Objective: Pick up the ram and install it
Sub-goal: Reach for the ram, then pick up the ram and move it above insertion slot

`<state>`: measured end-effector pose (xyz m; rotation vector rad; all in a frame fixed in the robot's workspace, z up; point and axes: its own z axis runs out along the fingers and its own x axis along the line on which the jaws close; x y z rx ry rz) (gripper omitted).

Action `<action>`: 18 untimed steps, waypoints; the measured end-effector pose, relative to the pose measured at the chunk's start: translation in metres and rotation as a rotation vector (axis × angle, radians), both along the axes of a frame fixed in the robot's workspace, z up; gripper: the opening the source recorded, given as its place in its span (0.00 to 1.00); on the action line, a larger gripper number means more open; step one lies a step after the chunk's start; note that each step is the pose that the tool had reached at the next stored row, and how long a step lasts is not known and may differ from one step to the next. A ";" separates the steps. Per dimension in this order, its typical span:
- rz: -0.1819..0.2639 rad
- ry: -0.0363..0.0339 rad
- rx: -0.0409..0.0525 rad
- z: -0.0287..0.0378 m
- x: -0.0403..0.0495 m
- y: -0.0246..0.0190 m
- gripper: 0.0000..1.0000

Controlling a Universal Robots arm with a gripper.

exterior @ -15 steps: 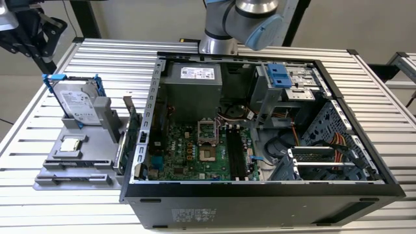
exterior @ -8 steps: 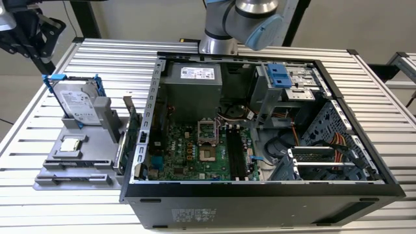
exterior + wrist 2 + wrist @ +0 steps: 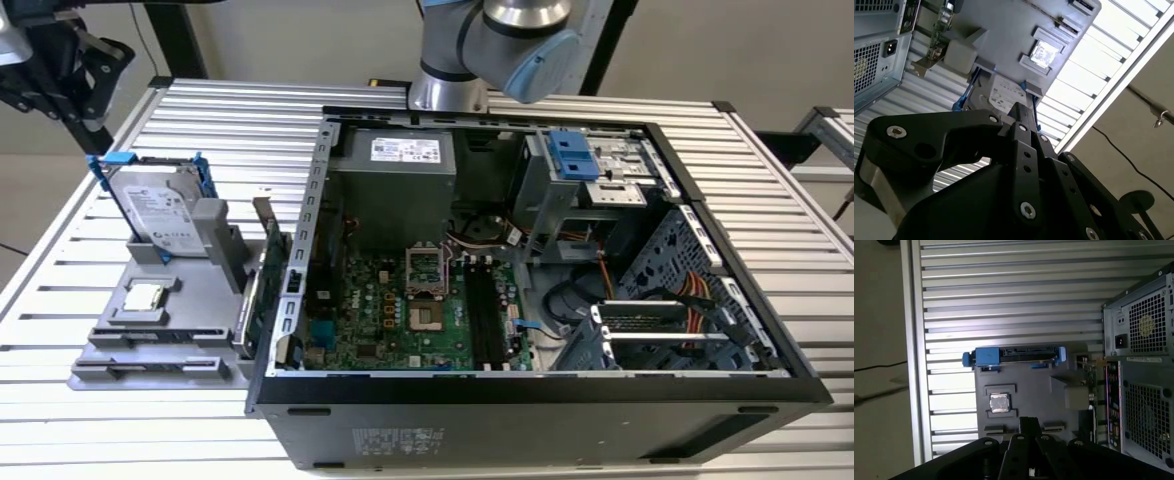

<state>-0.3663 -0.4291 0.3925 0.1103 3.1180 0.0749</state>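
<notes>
End effector (image 3: 1029, 422), black, fingers clenched together and empty, hangs above a grey parts tray (image 3: 100, 345) on the slatted table (image 3: 227, 120), at the exterior view's left. The tray holds an upright hard drive (image 3: 154, 205), a processor (image 3: 144, 295) and a green card (image 3: 272, 270). An open computer case (image 3: 534, 410) stands just beside it. Where the ram sits cannot be told.

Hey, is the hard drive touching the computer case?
Apart. In the exterior view the hard drive stands on the gray fixture, with the upright green card between it and the case.
</notes>
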 end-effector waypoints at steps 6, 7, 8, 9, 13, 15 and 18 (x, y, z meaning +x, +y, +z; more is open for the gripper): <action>0.000 0.0012 0.0002 0.0000 0.0038 -0.0097 0.00; 0.000 0.0014 0.0001 0.0000 0.0042 -0.0111 0.00; 0.000 0.0016 0.0001 0.0000 0.0048 -0.0123 0.00; 0.000 0.0018 0.0003 0.0000 0.0052 -0.0131 0.00; 0.000 0.0019 0.0003 -0.0001 0.0056 -0.0140 0.00; 0.000 0.0019 0.0002 -0.0001 0.0057 -0.0141 0.00; 0.000 0.0020 0.0002 0.0000 0.0056 -0.0144 0.00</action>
